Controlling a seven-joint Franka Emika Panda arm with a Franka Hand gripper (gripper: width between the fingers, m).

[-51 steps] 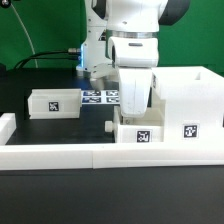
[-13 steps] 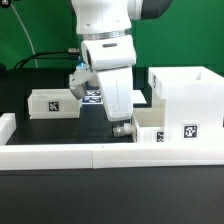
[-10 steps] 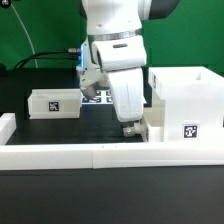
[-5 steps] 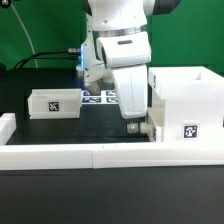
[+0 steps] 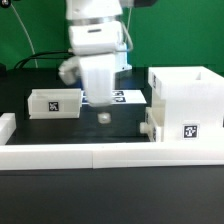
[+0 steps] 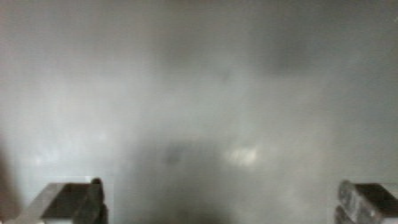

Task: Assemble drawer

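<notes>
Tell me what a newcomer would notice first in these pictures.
The white arm fills the middle of the exterior view, its gripper hanging open and empty above the dark table. A big open-topped white drawer box stands on the exterior view's right, and a smaller tagged white part lies on the exterior view's left.

Green backdrop (image 5: 35, 25) behind a black tabletop (image 5: 60, 128), thin dark cable (image 5: 42, 57) between them.
</notes>
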